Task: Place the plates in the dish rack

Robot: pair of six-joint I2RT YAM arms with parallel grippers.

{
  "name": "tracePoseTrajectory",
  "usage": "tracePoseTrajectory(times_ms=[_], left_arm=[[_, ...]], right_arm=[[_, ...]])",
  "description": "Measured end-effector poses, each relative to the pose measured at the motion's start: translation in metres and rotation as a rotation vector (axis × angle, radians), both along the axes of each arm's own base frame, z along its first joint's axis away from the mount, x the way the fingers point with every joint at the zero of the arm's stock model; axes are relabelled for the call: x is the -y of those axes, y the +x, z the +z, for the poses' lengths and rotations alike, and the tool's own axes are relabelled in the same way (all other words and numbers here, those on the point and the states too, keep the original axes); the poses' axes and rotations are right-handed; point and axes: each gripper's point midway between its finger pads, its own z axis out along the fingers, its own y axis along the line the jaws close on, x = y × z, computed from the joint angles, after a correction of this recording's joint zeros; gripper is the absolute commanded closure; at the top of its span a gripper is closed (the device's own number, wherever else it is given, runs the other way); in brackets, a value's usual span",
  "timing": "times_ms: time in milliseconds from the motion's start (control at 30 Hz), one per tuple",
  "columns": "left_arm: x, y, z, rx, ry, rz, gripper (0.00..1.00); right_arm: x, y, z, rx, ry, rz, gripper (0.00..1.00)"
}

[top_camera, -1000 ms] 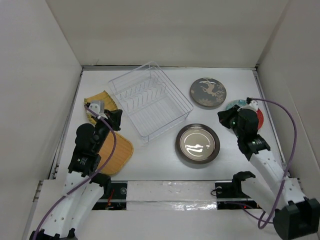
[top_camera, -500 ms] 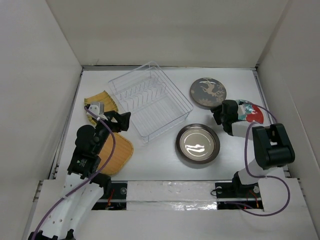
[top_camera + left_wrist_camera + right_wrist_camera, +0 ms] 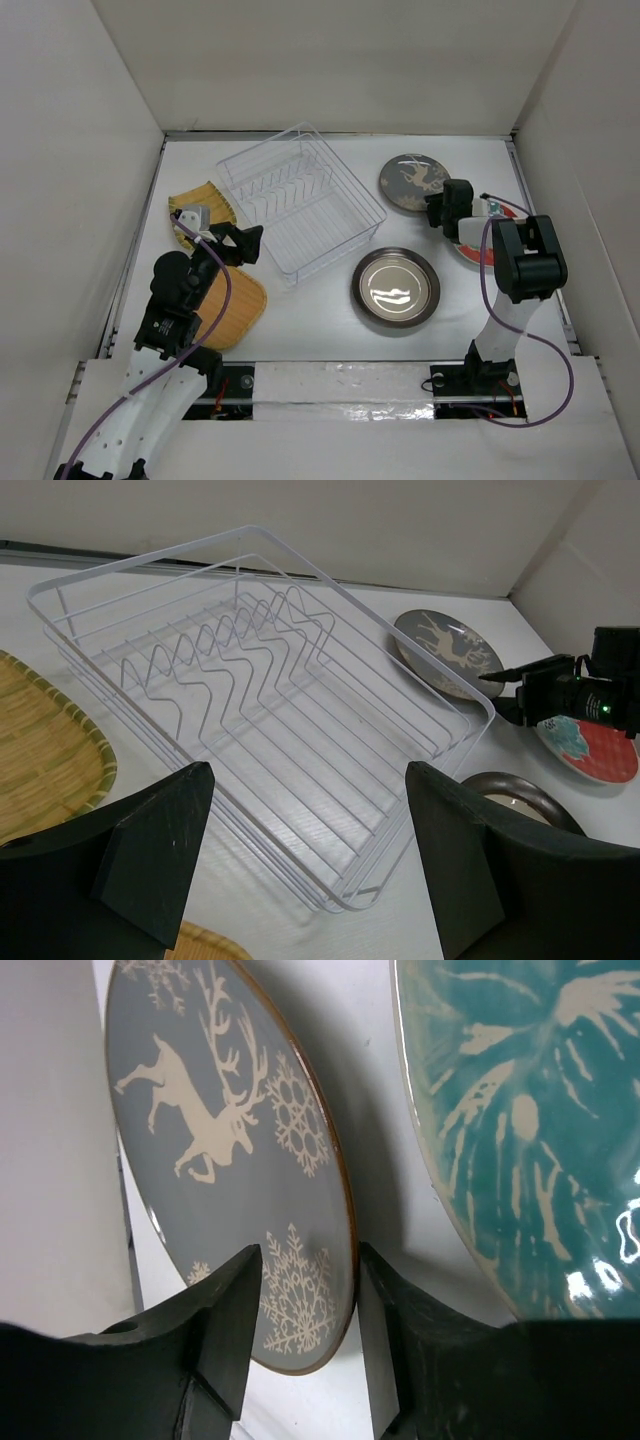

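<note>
The clear dish rack [image 3: 300, 200] stands empty at the back left. My left gripper [image 3: 245, 240] hangs open just off its near corner [image 3: 350, 890], fingers wide, nothing between them [image 3: 308, 780]. The dark plate [image 3: 408, 180] bears a pale deer and snowflakes [image 3: 220, 1160]. My right gripper [image 3: 437, 205] is open with its jaws astride that plate's near rim [image 3: 310, 1255]: one finger over the face, the other beside the edge. The red plate with teal flowers [image 3: 530, 1140] lies just right, partly under the arm [image 3: 478, 255]. The silver plate [image 3: 396, 287] sits at centre.
Two ribbed yellow plates lie left of the rack: a fan-shaped one [image 3: 205, 198] behind my left gripper and a round one [image 3: 235, 300] under the left arm. White walls close in the table on the left, back and right.
My left gripper has gone from shut to open in place. The right arm has swung from over the red plate to the dark plate's rim, and its jaws have opened.
</note>
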Motion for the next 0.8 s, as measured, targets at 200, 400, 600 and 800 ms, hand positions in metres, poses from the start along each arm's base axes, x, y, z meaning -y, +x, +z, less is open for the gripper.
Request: tracePoseTrajectory(times_ms=[200, 400, 600, 800], left_arm=[[-0.002, 0.001, 0.0, 0.003, 0.007, 0.008, 0.25], [-0.003, 0.001, 0.0, 0.004, 0.012, 0.017, 0.25], [-0.004, 0.001, -0.001, 0.002, 0.013, 0.019, 0.26], [-0.004, 0.001, -0.001, 0.003, 0.014, 0.019, 0.26]], right_arm=[[0.003, 0.004, -0.005, -0.05, 0.009, -0.006, 0.71], [0.004, 0.003, -0.008, -0.037, 0.022, -0.001, 1.0], [0.005, -0.007, 0.009, 0.07, -0.018, 0.029, 1.0], [0.013, -0.019, 0.035, 0.153, -0.116, 0.13, 1.0]])
